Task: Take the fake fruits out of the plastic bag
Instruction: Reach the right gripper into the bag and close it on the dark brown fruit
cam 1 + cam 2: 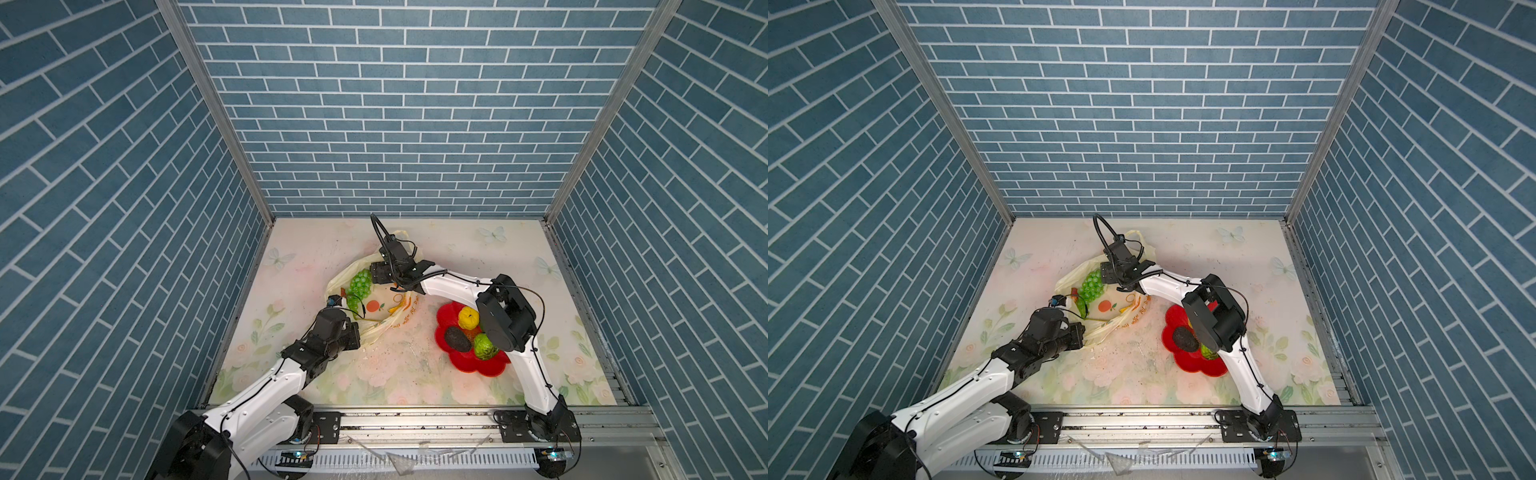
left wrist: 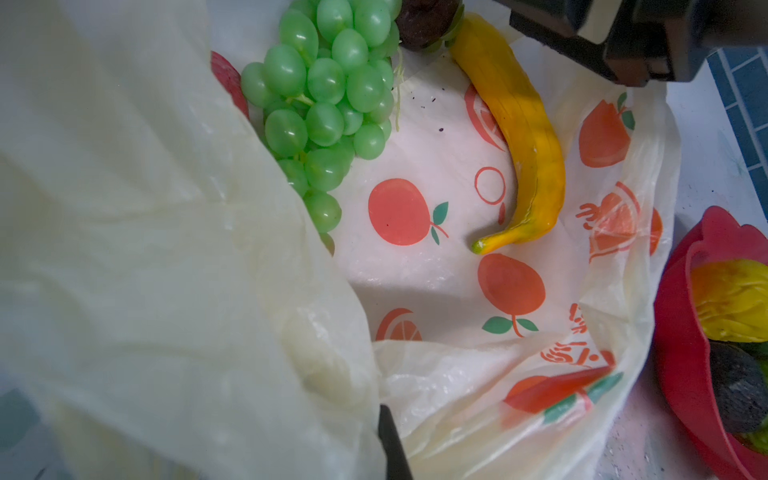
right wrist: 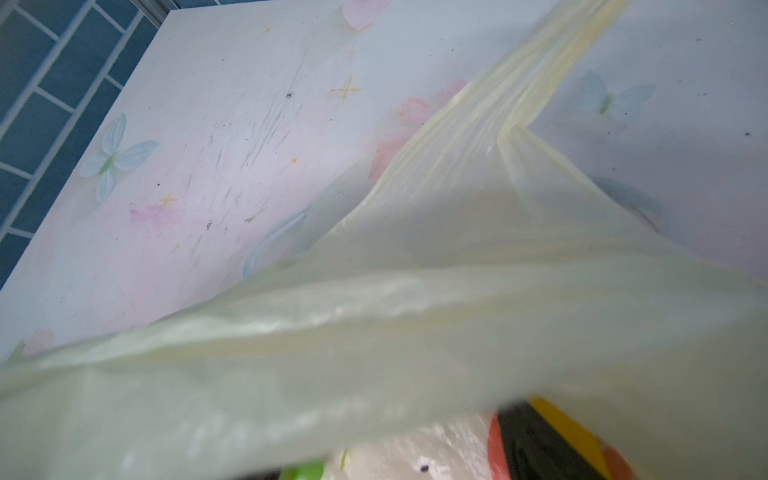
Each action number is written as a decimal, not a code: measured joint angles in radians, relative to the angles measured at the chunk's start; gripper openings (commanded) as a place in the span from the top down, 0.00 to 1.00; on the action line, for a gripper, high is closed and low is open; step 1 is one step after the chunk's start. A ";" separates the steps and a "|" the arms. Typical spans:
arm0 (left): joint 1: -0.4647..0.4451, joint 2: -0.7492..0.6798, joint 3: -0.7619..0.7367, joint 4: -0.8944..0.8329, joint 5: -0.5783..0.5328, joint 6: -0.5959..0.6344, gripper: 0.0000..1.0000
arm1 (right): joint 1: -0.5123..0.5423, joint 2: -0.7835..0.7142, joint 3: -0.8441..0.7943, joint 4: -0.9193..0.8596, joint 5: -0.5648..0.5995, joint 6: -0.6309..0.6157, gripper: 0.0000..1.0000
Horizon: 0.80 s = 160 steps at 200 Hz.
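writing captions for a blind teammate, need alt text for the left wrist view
Looking into an open cream plastic bag printed with oranges: a green grape bunch and a yellow banana lie inside, with a dark brown fruit between them. A red plate holding more fruit sits beside the bag.

Plastic bag (image 1: 376, 330) lies on table (image 1: 316, 249), left of centre. In bag: grape bunch (image 1: 360, 283) toward left edge, banana (image 2: 528, 137) to its right. Plate (image 1: 473, 363) right of bag, nearer front edge, holds three fake fruits (image 1: 457, 338).
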 measured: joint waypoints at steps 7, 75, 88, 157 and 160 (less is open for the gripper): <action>0.000 0.000 0.000 -0.001 0.000 0.000 1.00 | -0.001 0.014 0.014 0.000 0.002 -0.003 0.18; 0.000 0.003 0.000 -0.008 -0.005 0.000 1.00 | -0.013 0.113 0.140 -0.016 0.013 -0.014 0.14; 0.000 0.003 0.000 -0.009 -0.006 0.000 1.00 | -0.014 0.126 0.164 -0.018 0.011 -0.015 0.13; -0.001 0.004 0.011 -0.025 -0.008 0.001 1.00 | -0.016 0.210 0.295 -0.070 0.026 -0.023 0.10; -0.001 0.004 0.011 -0.025 -0.008 0.001 1.00 | -0.016 0.213 0.300 -0.074 0.027 -0.023 0.10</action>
